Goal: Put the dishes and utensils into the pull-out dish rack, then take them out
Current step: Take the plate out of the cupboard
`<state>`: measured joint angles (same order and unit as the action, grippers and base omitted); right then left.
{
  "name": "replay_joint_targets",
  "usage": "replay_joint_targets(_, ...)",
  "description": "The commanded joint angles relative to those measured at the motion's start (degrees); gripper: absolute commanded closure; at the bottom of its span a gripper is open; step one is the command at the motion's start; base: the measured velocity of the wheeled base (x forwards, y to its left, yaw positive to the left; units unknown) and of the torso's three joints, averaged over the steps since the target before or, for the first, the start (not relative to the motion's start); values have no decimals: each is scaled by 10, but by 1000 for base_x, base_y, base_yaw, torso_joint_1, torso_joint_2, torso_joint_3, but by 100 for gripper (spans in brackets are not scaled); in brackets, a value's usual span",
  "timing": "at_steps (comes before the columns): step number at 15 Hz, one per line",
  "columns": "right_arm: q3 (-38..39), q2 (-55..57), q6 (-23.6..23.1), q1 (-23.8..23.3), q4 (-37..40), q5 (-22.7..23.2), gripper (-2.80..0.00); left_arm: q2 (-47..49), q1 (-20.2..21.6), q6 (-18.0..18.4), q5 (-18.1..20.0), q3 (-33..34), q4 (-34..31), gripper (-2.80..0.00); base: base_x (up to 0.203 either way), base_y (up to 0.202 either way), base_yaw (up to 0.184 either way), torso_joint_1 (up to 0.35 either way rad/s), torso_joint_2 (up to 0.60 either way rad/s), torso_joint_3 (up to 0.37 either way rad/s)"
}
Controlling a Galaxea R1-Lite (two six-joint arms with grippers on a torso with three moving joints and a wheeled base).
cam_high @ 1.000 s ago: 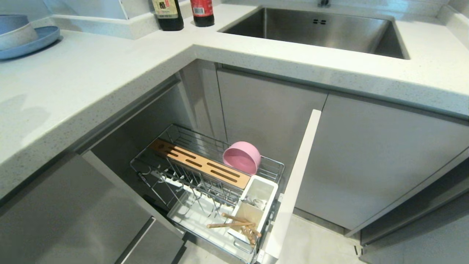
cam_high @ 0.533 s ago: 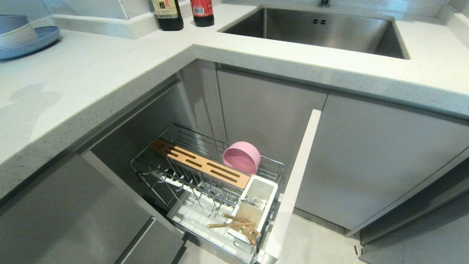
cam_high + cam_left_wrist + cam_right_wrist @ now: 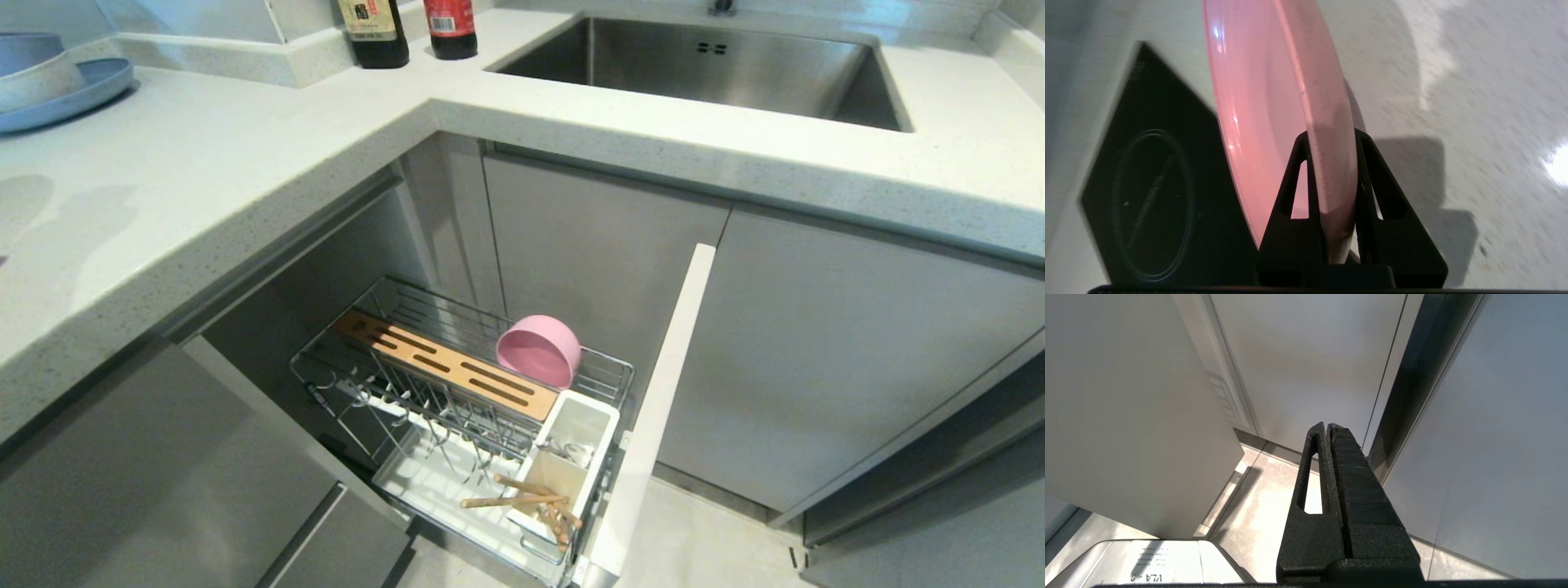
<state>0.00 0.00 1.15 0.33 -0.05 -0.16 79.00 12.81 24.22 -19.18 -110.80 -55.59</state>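
Plate (image 3: 1274, 122) edge-on in left end effector (image 3: 1331, 141) (clamped) — countertop (image 3: 1474, 81) beyond.

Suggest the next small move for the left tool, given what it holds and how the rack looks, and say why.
Probably carry the pink plate down toward the pull-out dish rack. The left tool grips the plate's rim over the countertop, while the rack's upright prongs stand empty. The pink bowl and chopsticks are already loaded. The right tool is shut and idle.
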Motion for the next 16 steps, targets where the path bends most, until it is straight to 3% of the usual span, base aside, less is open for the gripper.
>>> replay_joint_targets(1, 1, 0, 0, 0, 0, 1, 0, 3, 0, 3, 12, 1, -17, 0, 0, 0, 0, 0, 0, 0)
replay_joint_targets(6, 1, 0, 0, 0, 0, 0, 0, 21, -18, 42, 11, 1, -26, 0, 0, 0, 0, 0, 0, 0)
replay_joint_targets(16, 1, 0, 0, 0, 0, 0, 0, 49, -60, 46, 17, 6, -76, 0, 0, 0, 0, 0, 0, 0)
